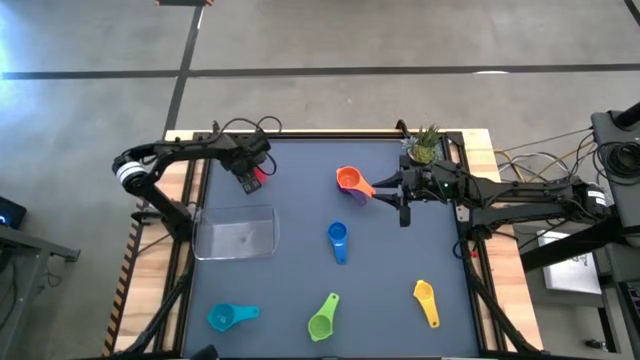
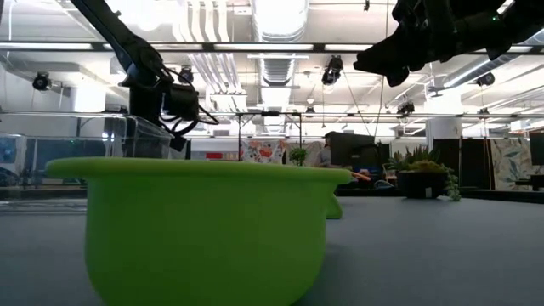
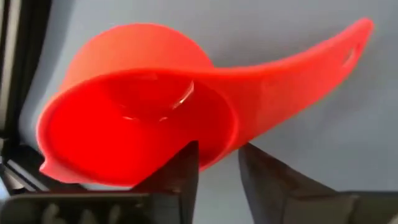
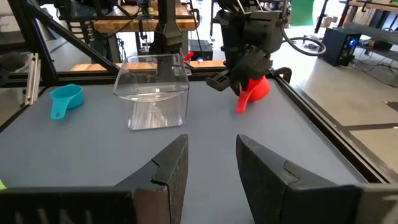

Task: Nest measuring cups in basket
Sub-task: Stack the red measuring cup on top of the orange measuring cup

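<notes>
My left gripper [image 1: 251, 178] is near the table's far left and is closing on the red measuring cup [image 3: 143, 106], which also shows in the right wrist view [image 4: 255, 89]. The clear basket [image 1: 237, 233] stands on the table just nearer than that gripper. My right gripper [image 4: 211, 163] is open and holds nothing; it hovers right of the orange cup [image 1: 349, 181], which rests on a purple one [image 1: 359, 199]. The blue cup [image 1: 337, 240], teal cup [image 1: 229, 317], lime green cup [image 1: 323, 318] and yellow cup [image 1: 426, 300] lie apart on the table. My left gripper is about to pinch the red cup's bowl wall at the rim [image 3: 214, 146], close to where the handle joins. One finger [image 3: 183, 168] is inside the bowl and the other finger [image 3: 264, 174] outside. The cup is tilted, its handle [image 4: 242, 106] slanting down toward the table; whether the tip touches it, I cannot tell.
A small potted plant [image 1: 425, 146] stands at the far edge, just behind my right gripper. The lime green cup [image 2: 204, 229] fills the low view's foreground. Raised black rails run along the table's edges. Open grey mat lies between the basket and the blue cup.
</notes>
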You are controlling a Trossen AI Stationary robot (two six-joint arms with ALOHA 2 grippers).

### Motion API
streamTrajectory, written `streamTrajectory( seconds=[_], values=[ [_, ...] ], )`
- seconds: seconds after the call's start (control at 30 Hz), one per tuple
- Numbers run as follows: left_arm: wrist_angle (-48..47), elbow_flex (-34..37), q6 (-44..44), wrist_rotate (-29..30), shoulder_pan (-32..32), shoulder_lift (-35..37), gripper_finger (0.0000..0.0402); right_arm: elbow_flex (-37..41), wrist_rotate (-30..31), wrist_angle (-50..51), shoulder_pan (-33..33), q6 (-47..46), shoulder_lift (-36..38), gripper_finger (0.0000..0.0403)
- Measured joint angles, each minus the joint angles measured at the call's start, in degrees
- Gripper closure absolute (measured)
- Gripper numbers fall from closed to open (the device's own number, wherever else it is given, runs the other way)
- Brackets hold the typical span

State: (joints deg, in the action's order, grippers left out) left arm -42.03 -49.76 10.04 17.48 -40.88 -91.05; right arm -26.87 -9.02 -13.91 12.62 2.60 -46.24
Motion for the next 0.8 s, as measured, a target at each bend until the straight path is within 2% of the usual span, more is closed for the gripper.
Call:
streamTrajectory(
  seconds=[0.23,0.53,0.8],
  values=[
    [0.0,-0.1,0.0,0.3,0.0,0.0,0.0394,0.0,0.0,0.0,0.0,0.0,0.0,0.028],
    [-2.5,-3.9,0.0,0.0,2.2,0.4,0.0401,0.0,0.0,0.0,0.0,0.0,0.0,0.028],
    [-4.5,-13.5,-1.5,0.0,10.7,1.2,0.0401,0.0,0.0,1.8,0.3,-1.8,-1.5,0.028]
  ],
)
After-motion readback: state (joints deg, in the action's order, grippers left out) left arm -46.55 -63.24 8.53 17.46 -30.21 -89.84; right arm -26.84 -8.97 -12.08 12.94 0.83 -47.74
